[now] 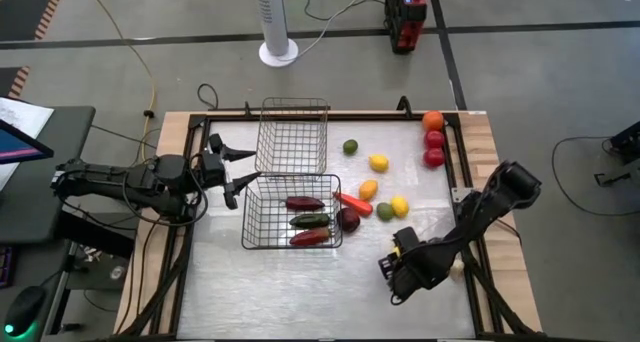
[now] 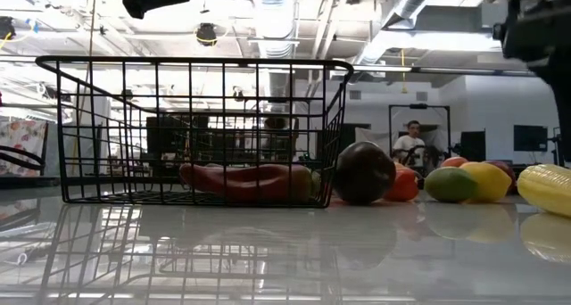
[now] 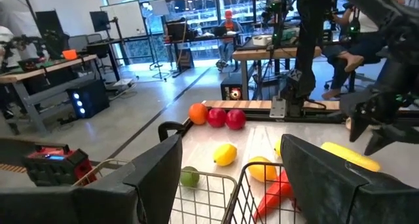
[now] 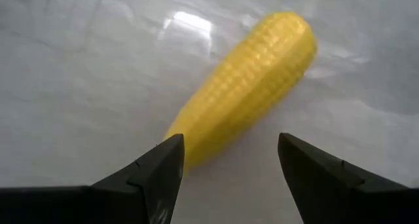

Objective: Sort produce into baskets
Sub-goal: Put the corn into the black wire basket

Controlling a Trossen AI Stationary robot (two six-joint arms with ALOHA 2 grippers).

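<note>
While its two fingers stand apart with nothing between them, the right gripper (image 4: 229, 165) hangs just above a yellow corn cob (image 4: 245, 86), which lies on the pale counter (image 4: 65, 86) ahead of the fingertips and does not touch them. Seen from above, this gripper (image 1: 403, 265) is at the near right part of the counter. Just beyond it lie a green round piece (image 1: 385, 211), a yellow one (image 1: 399, 206) and a dark purple one (image 1: 348, 219). Further away to its left is the darker basket (image 1: 290, 217), which holds three long pieces, and behind that stands the silvery basket (image 1: 292, 137). The left gripper (image 1: 232, 169) waits with fingers open beside the left edge of both baskets, holding nothing.
</note>
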